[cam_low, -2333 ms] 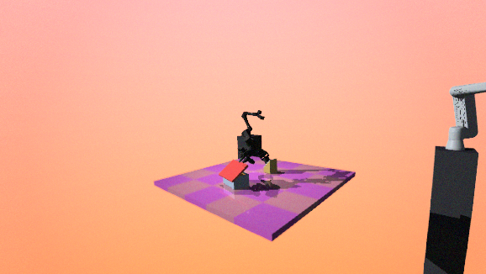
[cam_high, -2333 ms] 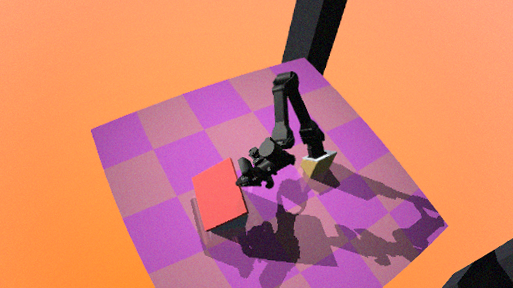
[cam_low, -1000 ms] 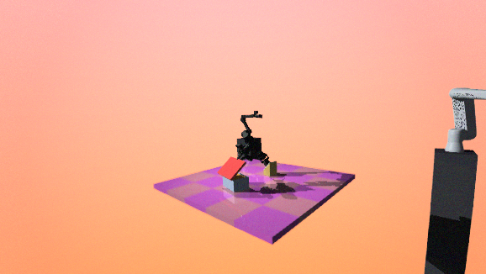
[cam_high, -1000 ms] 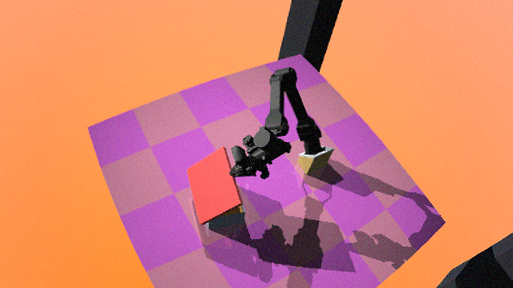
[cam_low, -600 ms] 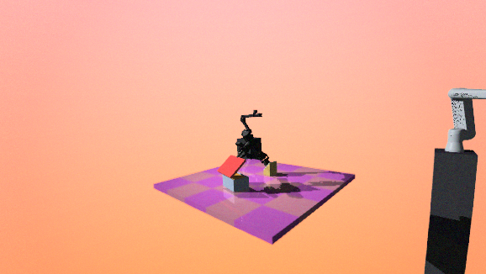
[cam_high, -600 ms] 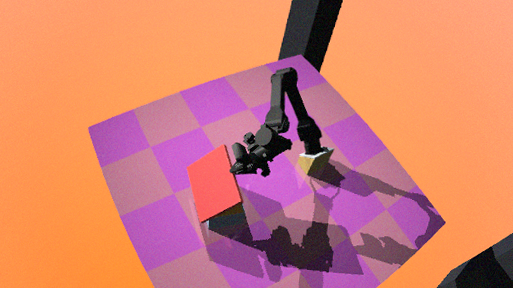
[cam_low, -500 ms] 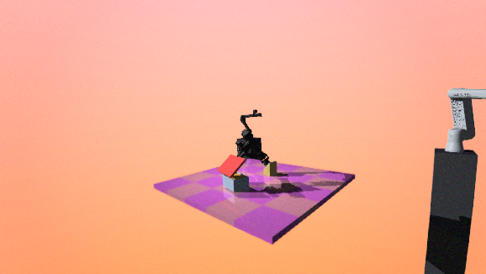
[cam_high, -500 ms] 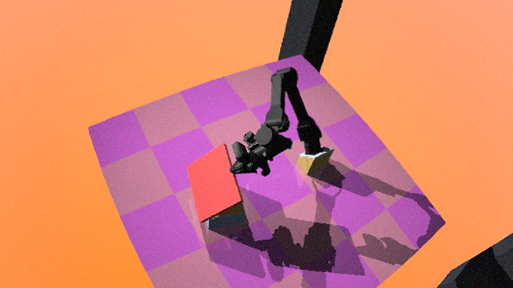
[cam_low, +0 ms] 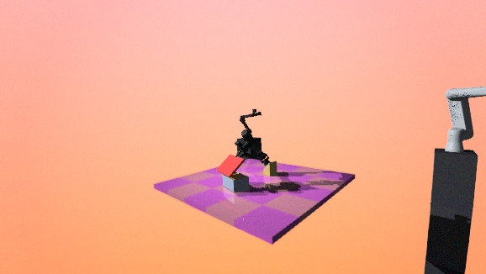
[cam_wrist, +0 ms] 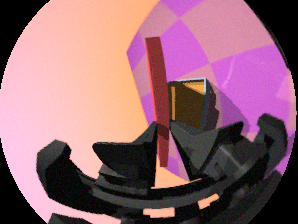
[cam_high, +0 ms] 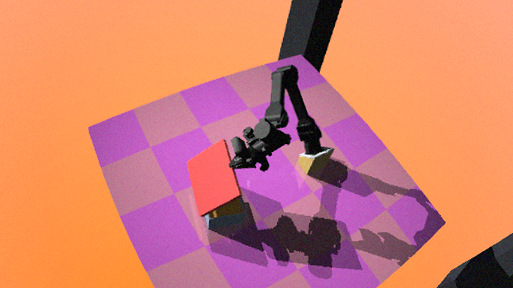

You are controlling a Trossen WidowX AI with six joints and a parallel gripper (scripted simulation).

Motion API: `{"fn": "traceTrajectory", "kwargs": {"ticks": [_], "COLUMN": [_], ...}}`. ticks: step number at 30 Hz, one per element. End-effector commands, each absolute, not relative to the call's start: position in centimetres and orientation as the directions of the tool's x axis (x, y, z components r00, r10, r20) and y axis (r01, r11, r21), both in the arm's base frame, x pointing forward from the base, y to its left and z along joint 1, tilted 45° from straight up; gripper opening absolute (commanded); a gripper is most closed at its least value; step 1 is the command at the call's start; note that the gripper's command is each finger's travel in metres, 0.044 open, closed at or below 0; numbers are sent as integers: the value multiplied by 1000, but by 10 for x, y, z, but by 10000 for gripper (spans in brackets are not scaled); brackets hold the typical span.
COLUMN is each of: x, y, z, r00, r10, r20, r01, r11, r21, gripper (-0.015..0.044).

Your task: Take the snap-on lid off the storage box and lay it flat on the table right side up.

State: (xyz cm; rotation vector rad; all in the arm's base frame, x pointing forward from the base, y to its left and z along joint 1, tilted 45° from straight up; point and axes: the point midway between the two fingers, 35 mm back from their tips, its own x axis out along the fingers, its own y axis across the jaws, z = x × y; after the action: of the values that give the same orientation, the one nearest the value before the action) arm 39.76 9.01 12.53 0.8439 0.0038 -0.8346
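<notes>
The red lid (cam_high: 214, 178) (cam_low: 230, 165) (cam_wrist: 158, 80) is tilted steeply above the storage box, its upper side showing in the top and exterior views. The grey-blue storage box (cam_high: 229, 223) (cam_low: 236, 184) (cam_wrist: 205, 107) stands on the table with part of its orange-brown inside exposed. The lid's lower edge is close to the box rim; whether they touch I cannot tell. My black gripper (cam_high: 233, 163) (cam_wrist: 163, 132) is shut on the lid's edge, with the lid seen edge-on between the fingertips in the wrist view.
A yellow block-like object (cam_high: 314, 166) (cam_low: 271, 169) with a pale top stands on the checkered table (cam_high: 152, 224) (cam_low: 210, 195), to the right of the box. A black arm part reaches its top. Dark pillars (cam_high: 312, 25) (cam_low: 451, 202) stand beyond the table.
</notes>
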Motion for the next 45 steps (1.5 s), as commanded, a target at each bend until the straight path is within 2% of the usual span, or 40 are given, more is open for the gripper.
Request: {"fn": "traceTrajectory", "kwargs": {"ticks": [1,45], "x": [394,357], "y": [85,30], "z": [133,190], "r00": [695,694], "r10": [-646,-647], "r20": [-316,-316], "r01": [649,651], "r11": [374,376], "r21": [663,659], "gripper": [0,0]}}
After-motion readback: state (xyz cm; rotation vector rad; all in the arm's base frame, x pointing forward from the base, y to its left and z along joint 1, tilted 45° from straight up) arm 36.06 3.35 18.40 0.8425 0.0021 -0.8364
